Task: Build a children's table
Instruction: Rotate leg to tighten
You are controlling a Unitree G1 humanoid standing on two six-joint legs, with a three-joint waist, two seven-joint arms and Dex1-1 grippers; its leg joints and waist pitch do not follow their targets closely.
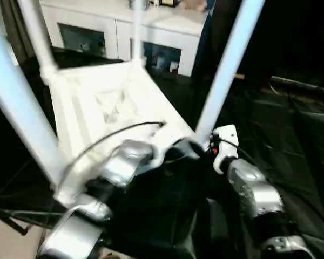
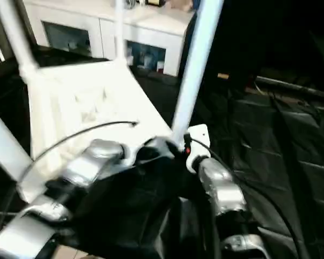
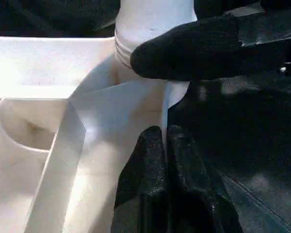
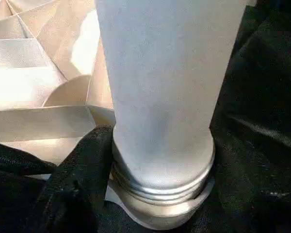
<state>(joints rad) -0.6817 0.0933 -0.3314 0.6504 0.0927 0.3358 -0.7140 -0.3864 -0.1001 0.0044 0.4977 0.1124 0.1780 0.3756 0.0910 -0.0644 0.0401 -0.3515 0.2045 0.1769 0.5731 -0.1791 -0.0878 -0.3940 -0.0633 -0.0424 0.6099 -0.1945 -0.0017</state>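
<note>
Table top (image 1: 102,108) lies underside up on dark floor covering (image 2: 291,156), four legs up. Right gripper (image 4: 94,194) grips near-corner leg (image 4: 160,97) at threaded base; left gripper (image 3: 167,179) pinches rim. Risk — cross-threading, leg seats crooked.

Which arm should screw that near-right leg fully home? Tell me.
Right. The right gripper lies against that leg at its socket, thread rings showing; the left gripper sits at the tabletop rim.
</note>
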